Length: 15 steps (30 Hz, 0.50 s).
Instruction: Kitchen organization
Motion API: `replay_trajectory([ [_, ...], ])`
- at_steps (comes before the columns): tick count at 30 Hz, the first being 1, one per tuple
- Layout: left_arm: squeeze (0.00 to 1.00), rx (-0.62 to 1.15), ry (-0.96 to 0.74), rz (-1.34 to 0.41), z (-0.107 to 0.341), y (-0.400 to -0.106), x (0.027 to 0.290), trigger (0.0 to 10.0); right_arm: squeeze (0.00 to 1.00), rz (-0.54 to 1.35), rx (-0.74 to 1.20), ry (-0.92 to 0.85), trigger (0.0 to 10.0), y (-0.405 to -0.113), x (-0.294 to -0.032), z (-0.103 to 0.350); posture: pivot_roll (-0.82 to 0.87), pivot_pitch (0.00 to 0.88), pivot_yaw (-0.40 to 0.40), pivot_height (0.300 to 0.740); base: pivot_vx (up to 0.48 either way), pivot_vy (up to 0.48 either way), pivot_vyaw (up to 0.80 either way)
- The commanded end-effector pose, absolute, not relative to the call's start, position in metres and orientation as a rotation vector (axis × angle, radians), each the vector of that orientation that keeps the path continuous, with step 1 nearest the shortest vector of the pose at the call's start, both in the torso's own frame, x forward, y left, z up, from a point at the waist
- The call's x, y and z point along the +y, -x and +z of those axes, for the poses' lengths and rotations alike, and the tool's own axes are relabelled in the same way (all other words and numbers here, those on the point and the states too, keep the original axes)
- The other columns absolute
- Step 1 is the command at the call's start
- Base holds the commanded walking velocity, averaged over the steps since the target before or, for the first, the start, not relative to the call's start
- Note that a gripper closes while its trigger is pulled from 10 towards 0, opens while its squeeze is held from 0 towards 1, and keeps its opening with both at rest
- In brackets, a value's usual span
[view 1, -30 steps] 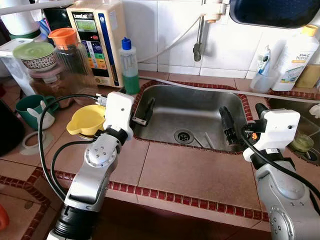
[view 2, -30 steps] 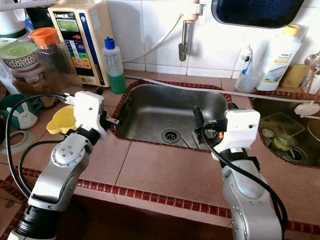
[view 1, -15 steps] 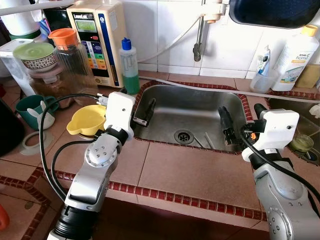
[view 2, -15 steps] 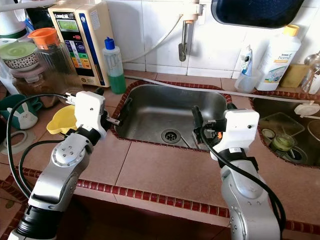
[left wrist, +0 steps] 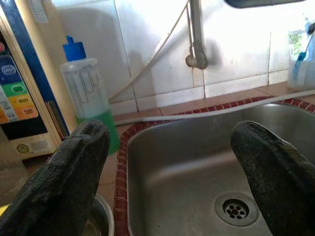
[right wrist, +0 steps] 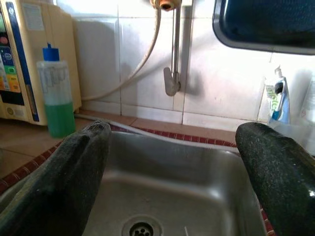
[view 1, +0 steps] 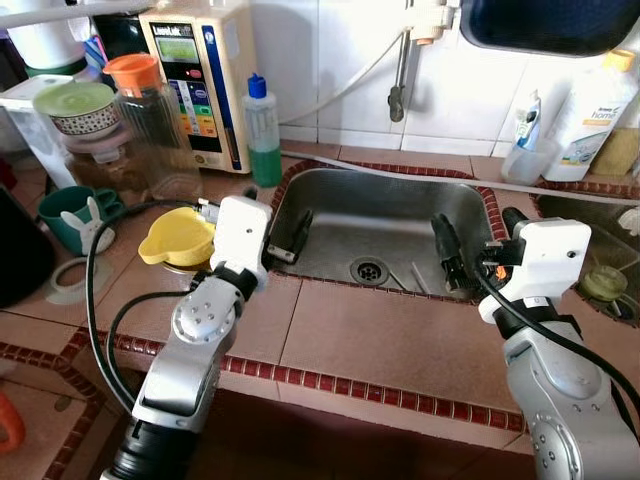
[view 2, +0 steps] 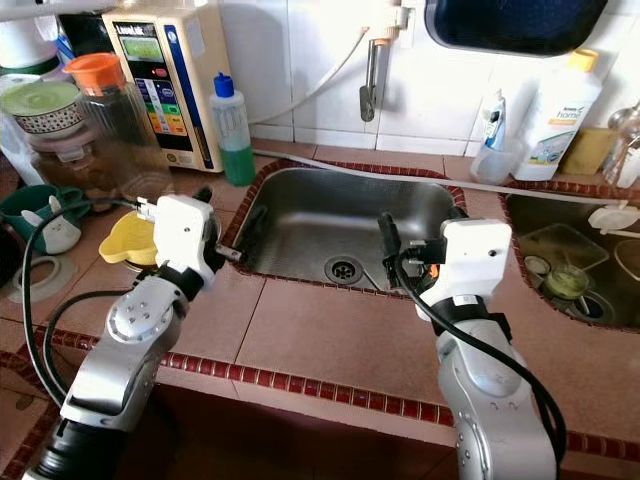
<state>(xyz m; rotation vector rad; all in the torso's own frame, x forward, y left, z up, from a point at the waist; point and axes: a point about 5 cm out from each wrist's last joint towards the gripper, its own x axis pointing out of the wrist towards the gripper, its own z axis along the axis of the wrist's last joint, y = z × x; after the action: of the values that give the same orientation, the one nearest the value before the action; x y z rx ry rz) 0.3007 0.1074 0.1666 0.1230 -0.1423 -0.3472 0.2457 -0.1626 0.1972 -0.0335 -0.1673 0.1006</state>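
A steel sink [view 1: 380, 215] with a round drain [view 1: 367, 270] is set into the brown tiled counter, under a wall tap [view 1: 400, 70]. My left gripper [view 2: 228, 207] hovers open at the sink's left rim; its wrist view looks between its fingers [left wrist: 74, 172] into the basin. My right gripper [view 1: 480, 235] hangs open over the sink's right side with nothing between its fingers [right wrist: 69, 172]. A yellow funnel-like scoop [view 1: 178, 240] lies on the counter just left of my left wrist. Thin utensils [view 1: 410, 280] lie on the sink floor near the drain.
A green soap bottle [view 1: 262, 130] stands at the sink's back left beside a beige water machine [view 1: 195, 70]. A jar with an orange lid [view 1: 140, 100], stacked bowls and a teal mug [view 1: 70, 205] crowd the left counter. A white detergent bottle [view 1: 590, 110] and a second basin [view 1: 600, 275] are at right.
The whole view has shifted slightly right and up, so the camera moved. Both grippers stay open in about the same places by the sink; nothing was taken hold of.
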Motion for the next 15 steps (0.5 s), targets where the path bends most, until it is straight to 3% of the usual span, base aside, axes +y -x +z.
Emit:
replay_trajectory([
  [1,0.00,-0.157,-0.130,-0.346,0.1700,-0.3016,0.1084,10.0,0.00,0.103,-0.181,0.037,10.0,-0.2461,-0.1624,0.2004,0.06,0.000,0.064,0.740,0.000,0.000,0.00],
  [15,0.00,-0.151,-0.139,-0.322,0.1622,-0.3002,0.1089,10.0,0.00,0.112,-0.160,0.027,10.0,-0.2528,-0.1545,0.1931,0.06,0.000,0.043,0.740,0.000,0.000,0.00],
])
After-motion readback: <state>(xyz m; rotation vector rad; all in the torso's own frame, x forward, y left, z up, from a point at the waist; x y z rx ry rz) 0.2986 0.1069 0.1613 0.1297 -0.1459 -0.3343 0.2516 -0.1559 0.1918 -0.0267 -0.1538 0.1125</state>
